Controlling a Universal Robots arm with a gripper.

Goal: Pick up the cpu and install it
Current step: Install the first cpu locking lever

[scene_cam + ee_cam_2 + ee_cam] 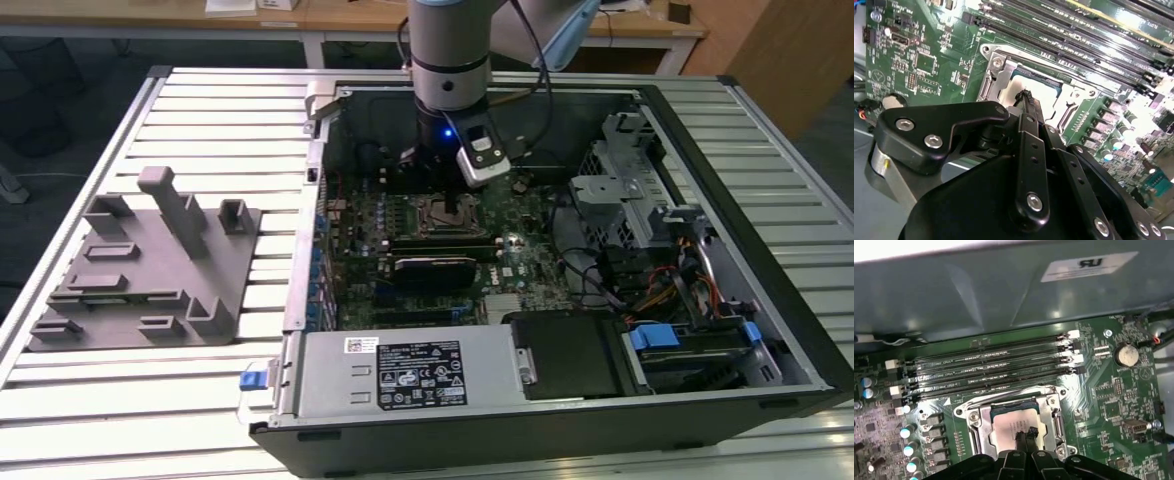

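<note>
Silver-topped cpu (1013,421) lies seated in the motherboard socket (974,420), inside the open computer case (747,150) at centre frame in the exterior view. The black pincer (1025,432) hangs directly above it, fingertips drawn together, tips at the chip's surface, gripping nothing visible.

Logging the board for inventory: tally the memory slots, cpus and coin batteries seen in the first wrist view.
memory slots: 4
cpu, lying in its socket: 1
coin battery: 1
Total: 6
</note>
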